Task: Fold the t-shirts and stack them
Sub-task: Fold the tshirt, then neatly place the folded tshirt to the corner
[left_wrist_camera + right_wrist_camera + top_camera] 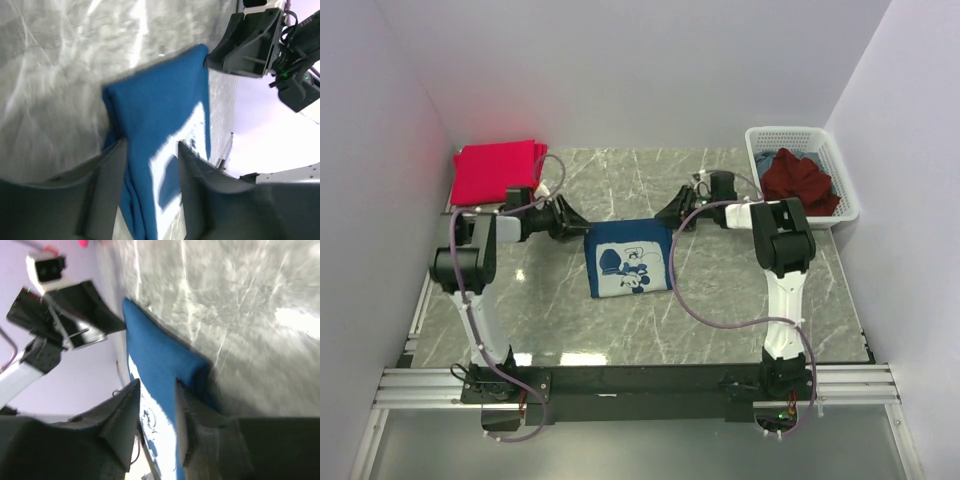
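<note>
Claws first: left claw (151, 145) and right claw (156, 385) both stand apart, each straddling a far corner of the navy shirt (628, 262), with nothing clamped. The shirt lies folded mid-bench (740, 290). Raise both claws straight up, clear of the cloth, before any sideways travel; a snagged corner would likely undo the fold. Far left lies the red stack (498, 170).

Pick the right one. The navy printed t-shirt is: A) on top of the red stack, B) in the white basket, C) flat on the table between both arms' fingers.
C: the navy t-shirt lies on the table, left fingers and right fingers at its far corners.
</note>
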